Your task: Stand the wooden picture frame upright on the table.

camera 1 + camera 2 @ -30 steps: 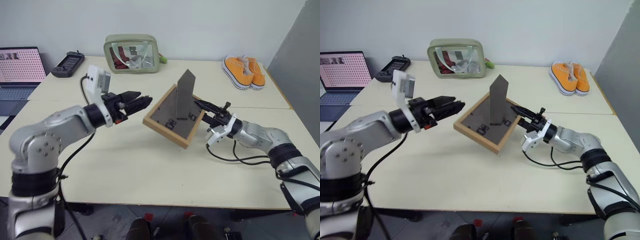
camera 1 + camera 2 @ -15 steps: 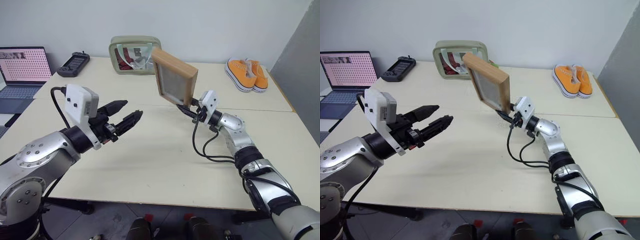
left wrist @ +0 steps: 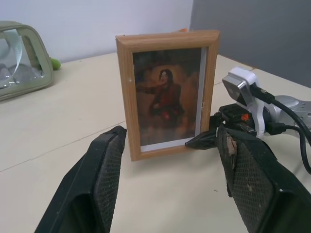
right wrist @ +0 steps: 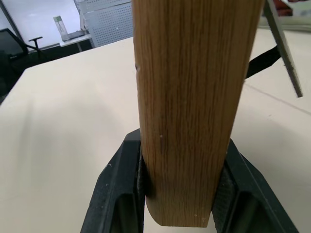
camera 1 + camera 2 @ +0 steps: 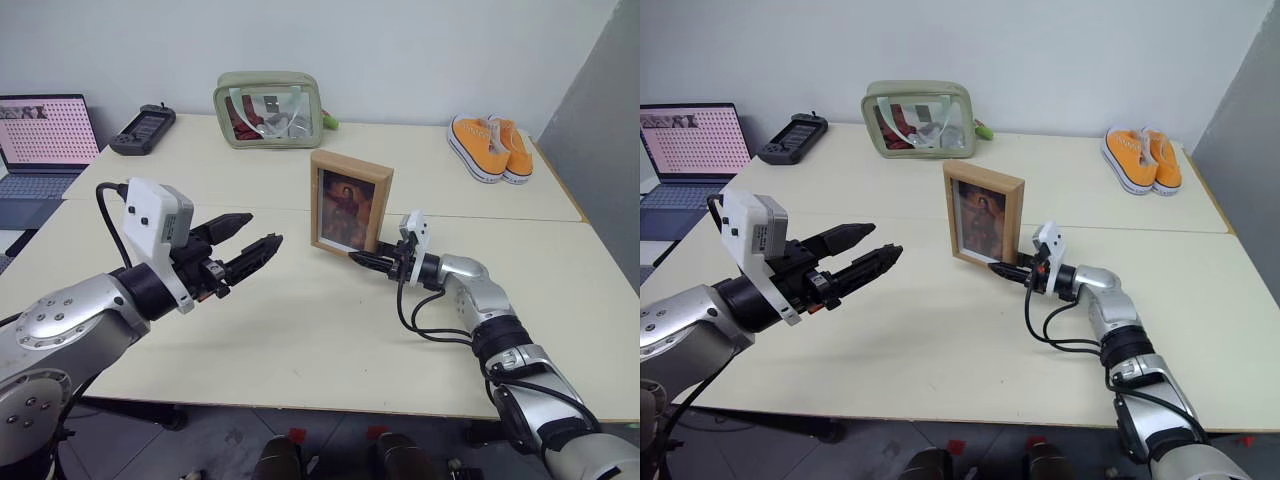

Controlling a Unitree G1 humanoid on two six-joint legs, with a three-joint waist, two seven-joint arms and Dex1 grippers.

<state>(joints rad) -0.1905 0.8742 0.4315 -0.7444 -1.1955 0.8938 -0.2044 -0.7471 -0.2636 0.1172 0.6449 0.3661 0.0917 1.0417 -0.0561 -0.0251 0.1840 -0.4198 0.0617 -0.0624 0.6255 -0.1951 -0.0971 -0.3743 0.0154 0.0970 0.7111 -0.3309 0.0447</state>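
The wooden picture frame (image 5: pixel 348 205) is held upright near the middle of the table (image 5: pixel 300 330), its portrait picture facing me and its lower edge still a little above the tabletop. My right gripper (image 5: pixel 365 259) is shut on the frame's lower right edge, one finger (image 4: pixel 121 189) on each side of the wood. The dark fold-out stand (image 4: pixel 282 48) sticks out behind. My left gripper (image 5: pixel 265 230) hovers open to the left of the frame, apart from it, with nothing between its fingers (image 3: pixel 104 179).
A clear green-edged pouch (image 5: pixel 265 108) sits at the back, orange shoes (image 5: pixel 490 145) at the back right. A laptop (image 5: pixel 40 140) and a black controller (image 5: pixel 137 128) lie at the back left. A seam crosses the table behind the frame.
The right gripper rolled the frame from back-side-up to upright and is lowering it toward the tabletop. The left gripper drew back to the left, staying open.
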